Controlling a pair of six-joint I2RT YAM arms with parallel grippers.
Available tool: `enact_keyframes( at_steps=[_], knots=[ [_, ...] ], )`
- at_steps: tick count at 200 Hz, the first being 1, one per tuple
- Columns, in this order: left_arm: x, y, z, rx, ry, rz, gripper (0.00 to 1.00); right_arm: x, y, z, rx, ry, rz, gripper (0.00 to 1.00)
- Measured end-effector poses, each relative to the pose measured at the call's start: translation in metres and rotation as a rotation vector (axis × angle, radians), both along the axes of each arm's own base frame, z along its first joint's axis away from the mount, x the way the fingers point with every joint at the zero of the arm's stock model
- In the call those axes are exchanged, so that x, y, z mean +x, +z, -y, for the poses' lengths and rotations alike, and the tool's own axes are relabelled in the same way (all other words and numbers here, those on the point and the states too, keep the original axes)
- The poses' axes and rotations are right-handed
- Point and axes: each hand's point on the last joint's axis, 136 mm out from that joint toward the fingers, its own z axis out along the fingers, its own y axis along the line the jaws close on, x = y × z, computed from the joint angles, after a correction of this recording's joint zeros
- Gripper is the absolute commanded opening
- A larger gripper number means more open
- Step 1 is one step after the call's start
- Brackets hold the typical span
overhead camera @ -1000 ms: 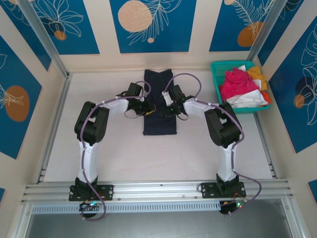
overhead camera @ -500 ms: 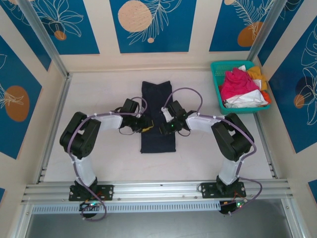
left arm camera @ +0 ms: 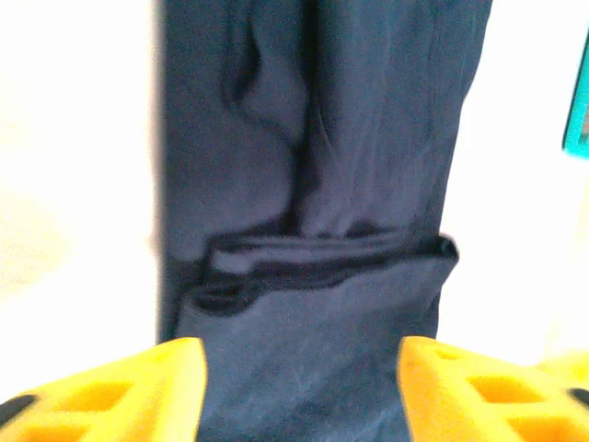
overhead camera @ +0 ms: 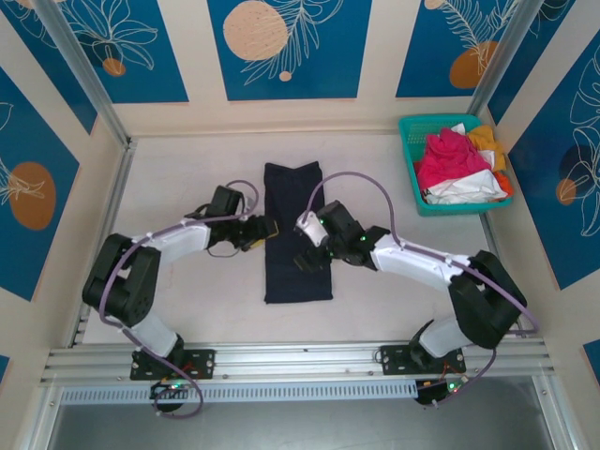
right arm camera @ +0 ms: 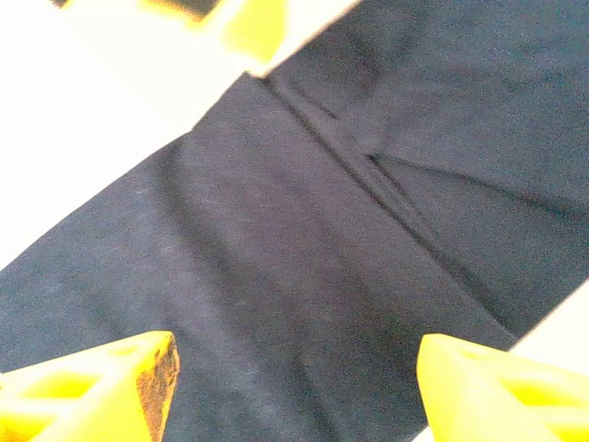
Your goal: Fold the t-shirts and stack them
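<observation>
Dark navy cloth t-shirt [overhead camera: 292, 187], folded into a long narrow strip, is laid flat at the centre of the white table [overhead camera: 187, 300], with its length running from the near edge toward the far edge. The left claw [overhead camera: 267, 231] is positioned at the left edge of the strip. Its yellow fingers [left arm camera: 101, 387] are spread wide, and the cloth lies below the gap. The right claw [overhead camera: 309, 251] is positioned over the right half of the strip, its fingers [right arm camera: 92, 387] likewise spread wide above the cloth. A folded seam [left arm camera: 322, 253] is seen crossing the strip. A teal plastic mesh basket [overhead camera: 410, 141] is located at the far right corner of the table. A magenta-pink t-shirt [overhead camera: 448, 157], a white t-shirt [overhead camera: 464, 189] and an orange-yellow t-shirt [overhead camera: 485, 139] are heaped in it.
</observation>
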Motion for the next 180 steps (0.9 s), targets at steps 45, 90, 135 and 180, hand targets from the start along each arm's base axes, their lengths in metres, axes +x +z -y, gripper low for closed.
enact_keyframes(
  at_steps=[45,90,135,180],
  knots=[
    [0.020,0.017,-0.053,0.067,0.094,0.061,0.77,-0.073,-0.006,-0.031,-0.132,0.422,0.126,0.69],
    [0.018,0.010,-0.064,0.092,0.105,0.046,0.78,-0.102,-0.023,-0.043,-0.249,0.613,0.127,0.55],
    [0.011,0.001,-0.065,0.097,0.102,0.022,0.79,-0.098,-0.049,-0.040,-0.328,0.655,0.092,0.49],
    [0.011,0.001,-0.066,0.097,0.104,0.022,0.79,-0.092,-0.069,-0.033,-0.372,0.653,0.052,0.50]
  ],
)
